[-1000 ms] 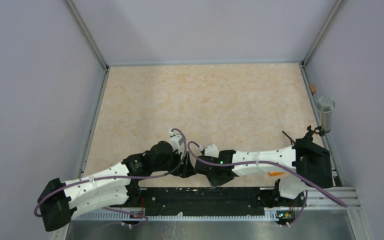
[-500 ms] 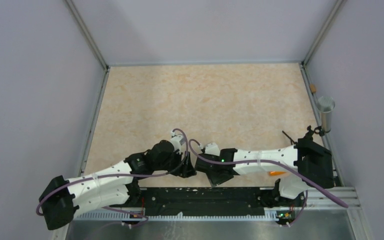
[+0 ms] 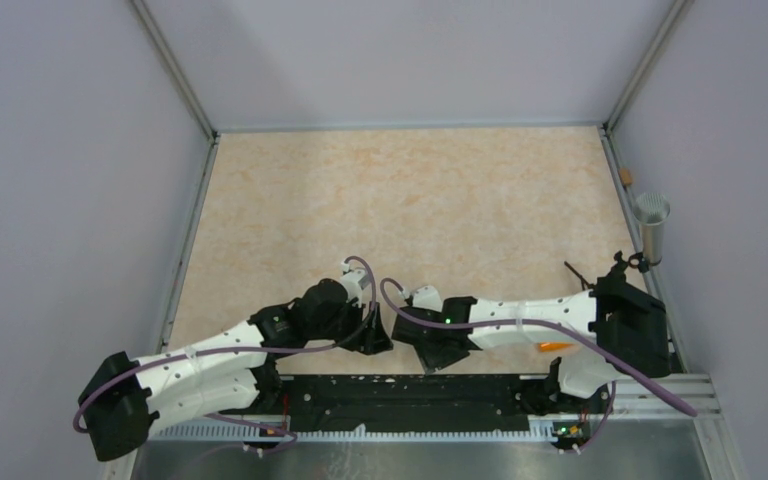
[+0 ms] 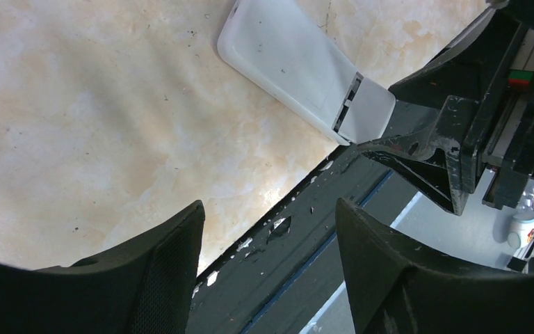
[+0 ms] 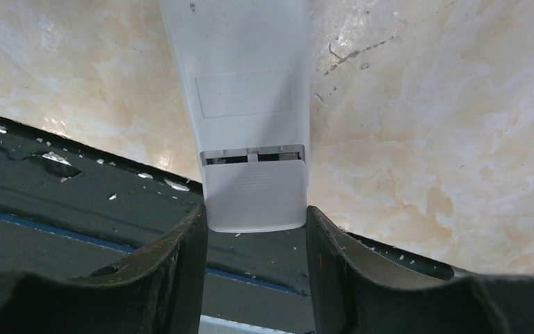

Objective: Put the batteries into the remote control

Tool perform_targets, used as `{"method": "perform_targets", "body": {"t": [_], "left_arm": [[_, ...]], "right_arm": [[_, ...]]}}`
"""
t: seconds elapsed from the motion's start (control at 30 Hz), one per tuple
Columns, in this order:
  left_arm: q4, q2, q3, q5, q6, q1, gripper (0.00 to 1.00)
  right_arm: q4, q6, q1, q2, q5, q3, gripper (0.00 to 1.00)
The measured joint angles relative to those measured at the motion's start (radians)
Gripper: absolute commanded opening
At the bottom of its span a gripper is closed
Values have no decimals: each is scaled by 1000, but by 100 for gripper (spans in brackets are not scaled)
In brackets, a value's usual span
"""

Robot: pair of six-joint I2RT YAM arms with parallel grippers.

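The remote control lies back side up on the marbled table, its near end reaching over the dark rail. A thin gap shows where its battery cover meets the body. My right gripper is shut on that cover end, one fingertip against each long side. The left wrist view shows the same remote control at the top, with a right finger on its end. My left gripper stands open beside it over the table edge, with nothing between its fingers. The batteries are out of view.
The dark base rail runs along the near table edge under both wrists. An orange object lies by the right arm's base. A metal cup stands at the right wall. Walls close in the table's other sides.
Both arms have shifted only slightly near the table's front edge. The right grip on the remote control and the open left jaws are unchanged.
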Motion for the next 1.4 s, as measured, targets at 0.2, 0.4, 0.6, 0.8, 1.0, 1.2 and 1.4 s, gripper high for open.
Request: {"method": "perform_targets", "body": {"t": [0.2,0.4,0.6,0.8,1.0,1.2,1.4], "left_arm": [[2,0,0,8,0,2,70],[5,11,0,13,2,6,70],[5,11,0,13,3,10,70],[5,11,0,13,3,14,70],[6,16,0,19,3,16,70],[9,26,0,24,3,20,70],[11,26,0,31,3,21,70]], "right_arm": [[11,-1,-5,-1,-2,-6,12],[22,-8,-10,-1,-2,-6,12],[30,-18,-25,-1,-6,-17,11],[34,-23,-28,-2,-10,-21,11],[35,-35,-28,-2,-11,-21,11],[42,-71,-34,-2,-18,-21,13],[51,-103,-37,-2,-21,-21,15]]}}
